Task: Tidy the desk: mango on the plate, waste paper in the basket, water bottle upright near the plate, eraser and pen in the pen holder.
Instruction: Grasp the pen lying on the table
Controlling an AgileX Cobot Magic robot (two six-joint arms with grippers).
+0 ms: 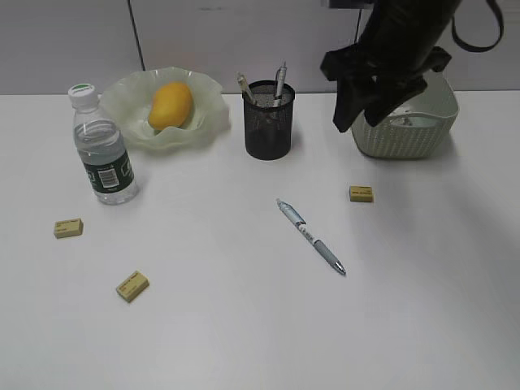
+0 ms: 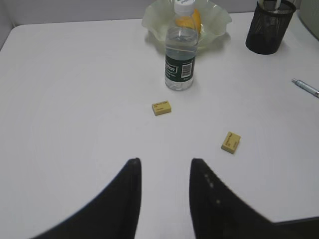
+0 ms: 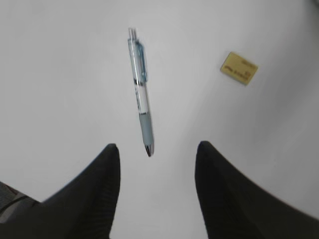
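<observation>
At the far left of the bench (image 1: pixel 244 325) the mango (image 1: pixel 171 106) sits in the plate (image 1: pixel 130 97), with the water bottle (image 1: pixel 101 150) upright just left and nearer. Right of the plate stands the pen holder (image 1: pixel 268 122), the basket (image 1: pixel 406 130) further right. A pen (image 1: pixel 311 236) lies mid-bench, one eraser (image 1: pixel 361 193) to its right, two erasers (image 1: pixel 68 228) (image 1: pixel 132 286) near left.

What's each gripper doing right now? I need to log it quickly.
Left gripper: open, holding nothing.
Right gripper: open, empty, above the pen.
</observation>
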